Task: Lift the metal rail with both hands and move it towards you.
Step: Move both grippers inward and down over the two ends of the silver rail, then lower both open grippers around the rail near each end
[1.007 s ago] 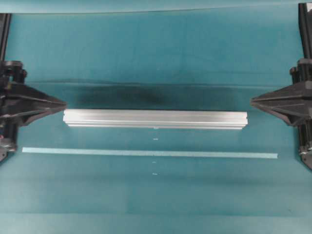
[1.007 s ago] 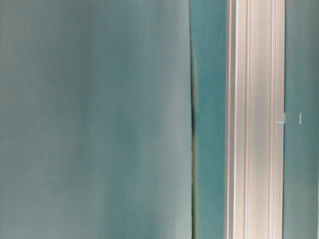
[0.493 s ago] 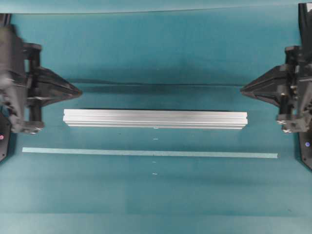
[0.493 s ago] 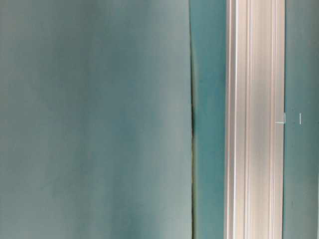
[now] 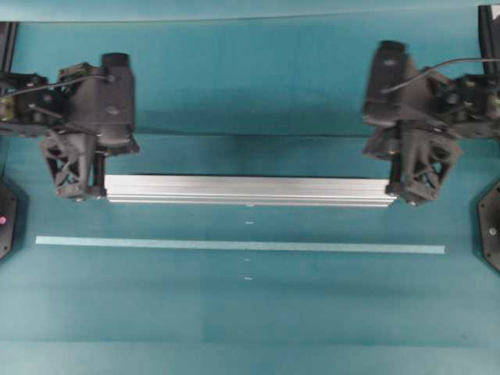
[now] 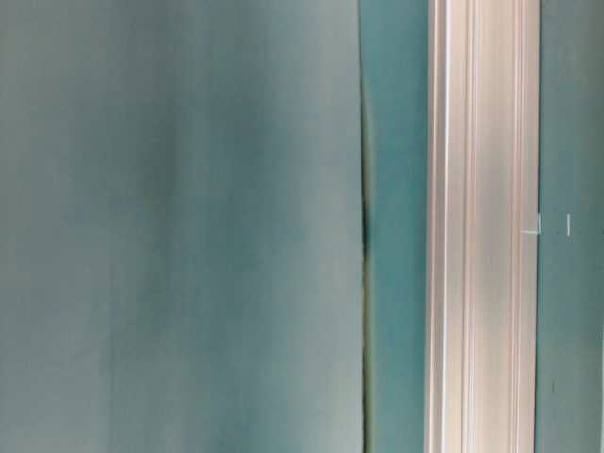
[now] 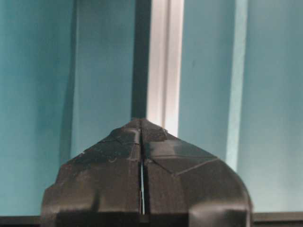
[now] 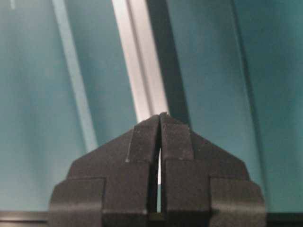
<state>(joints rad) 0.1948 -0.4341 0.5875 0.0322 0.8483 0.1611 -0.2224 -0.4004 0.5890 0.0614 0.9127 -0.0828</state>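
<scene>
The left gripper has its two matte black fingers pressed together along a thin seam, forming a blunt wedge with flat faceted faces and holding nothing; in the left wrist view its tip sits over the near end of the metal rail, which runs straight away from it as a pale silver strip with a lengthwise groove. The right gripper is closed in the same way, its blocky black fingers meeting at a narrow slit and gripping nothing, its point lying just at the end of the same rail, which slants off up the frame. From overhead, the left gripper shows an open lattice of triangular cut-outs in its black finger and stands just beside the rail's left end, while the right gripper has the same lattice pattern and stands at the rail's right end; whether either touches the metal cannot be told. The metal rail lies flat on the table, a long straight aluminium extrusion with brushed, bright faces and parallel grooves along its length, reaching from one gripper to the other. Nearer the viewer and parallel to it lies a thin flat pale tape strip, longer than the rail and well apart from it. The table is covered in smooth teal cloth with faint creases and a seam.
</scene>
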